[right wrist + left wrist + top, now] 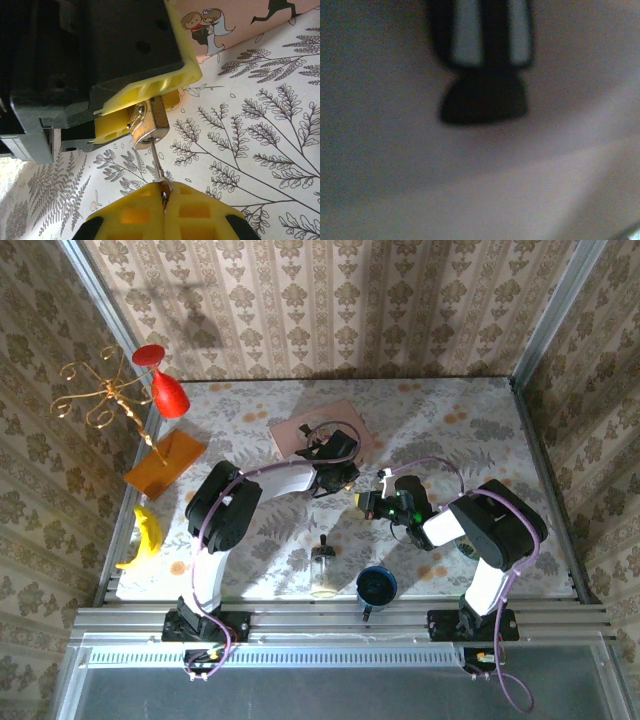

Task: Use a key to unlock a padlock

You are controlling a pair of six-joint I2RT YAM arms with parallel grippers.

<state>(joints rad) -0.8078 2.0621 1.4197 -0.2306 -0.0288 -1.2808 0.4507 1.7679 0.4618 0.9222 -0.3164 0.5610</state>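
- Right wrist view puts the work at mid-frame: the padlock [151, 124] sits just left of centre. Its brass body is pinched between the yellow fingers of your left gripper [145, 107], which reaches in from the upper left.
- Your right gripper [164, 199] is at the bottom edge, its jaws pressed together on the head of the key [156, 159]. The thin blade runs up from there into the lower end of the padlock body.
- The shackle is mostly tucked behind the left fingers, so you cannot tell from here whether it has sprung.
- Both are held clear of the fern-printed table [260, 125], with the corner of the pink picture box [240, 20] in the upper right of the frame.
- In the top external view the two grippers meet near the centre, just below the pink box, with the padlock between them.
- The left wrist view is too blurred to help you.
- Judging by this, the key looks seated and you are at the turning step; the lock does not appear open yet.
- The next move calls for a roll of the right wrist about the blade's own line while the left grip holds the body firm.
- Keep the blade straight in the keyway: any sideways push could bend it or twist the padlock out of the left fingers.
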